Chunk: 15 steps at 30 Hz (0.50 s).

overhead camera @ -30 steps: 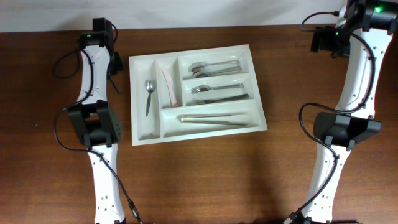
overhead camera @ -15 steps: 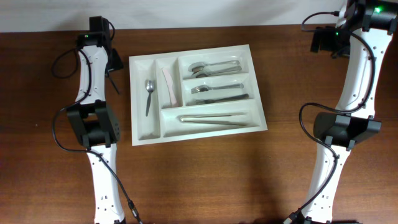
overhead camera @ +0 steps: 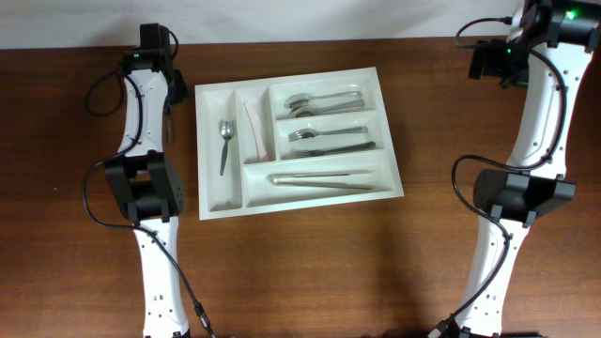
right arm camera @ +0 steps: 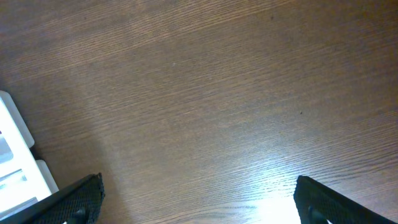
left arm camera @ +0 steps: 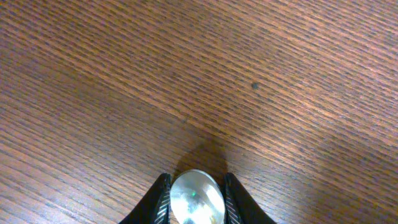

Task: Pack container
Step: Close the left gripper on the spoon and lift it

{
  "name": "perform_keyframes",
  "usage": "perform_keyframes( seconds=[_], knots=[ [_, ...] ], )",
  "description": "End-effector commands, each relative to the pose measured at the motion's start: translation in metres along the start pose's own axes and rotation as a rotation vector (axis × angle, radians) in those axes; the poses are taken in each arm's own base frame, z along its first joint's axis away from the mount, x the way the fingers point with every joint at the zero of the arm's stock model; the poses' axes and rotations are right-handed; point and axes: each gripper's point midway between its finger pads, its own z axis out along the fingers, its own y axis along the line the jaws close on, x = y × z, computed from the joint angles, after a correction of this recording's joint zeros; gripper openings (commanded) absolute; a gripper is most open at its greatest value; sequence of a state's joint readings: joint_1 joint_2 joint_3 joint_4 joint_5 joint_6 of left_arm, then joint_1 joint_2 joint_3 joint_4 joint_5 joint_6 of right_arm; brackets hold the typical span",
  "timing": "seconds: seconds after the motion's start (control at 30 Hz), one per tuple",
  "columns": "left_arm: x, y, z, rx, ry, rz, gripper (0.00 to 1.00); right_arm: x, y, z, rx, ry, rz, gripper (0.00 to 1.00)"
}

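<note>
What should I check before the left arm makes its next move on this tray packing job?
1. Left gripper loaded: ok, the shiny bowl of a spoon sits between its jaws.
2. Grip secure: cannot tell, only part of the bowl shows.
3. Left gripper over the tray: not ok, it hangs over bare table, left of the tray.
4. Room in the tray: ok, the leftmost compartment holds one tray spoon with space beside it.
5. Right gripper out of the way: ok, open, empty, right of the tray.
</note>
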<state>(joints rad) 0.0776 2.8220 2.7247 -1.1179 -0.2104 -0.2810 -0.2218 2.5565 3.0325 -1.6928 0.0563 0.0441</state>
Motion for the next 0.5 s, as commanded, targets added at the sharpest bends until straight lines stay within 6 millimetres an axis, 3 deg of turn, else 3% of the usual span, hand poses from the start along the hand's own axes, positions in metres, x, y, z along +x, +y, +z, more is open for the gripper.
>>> perform_keyframes(
  seconds=[0.0, 0.47],
  knots=[
    [0.0378, 0.003, 0.0396, -0.023, 0.117, 0.025, 0.02, 0.0006, -0.0022, -0.0041, 0.008, -0.001, -0.01, 0.99],
    [0.0413, 0.0041, 0.0392, -0.028, 0.131, 0.028, 0.02, 0.0006, -0.0022, -0.0041, 0.008, -0.001, -0.01, 0.99]
  ],
)
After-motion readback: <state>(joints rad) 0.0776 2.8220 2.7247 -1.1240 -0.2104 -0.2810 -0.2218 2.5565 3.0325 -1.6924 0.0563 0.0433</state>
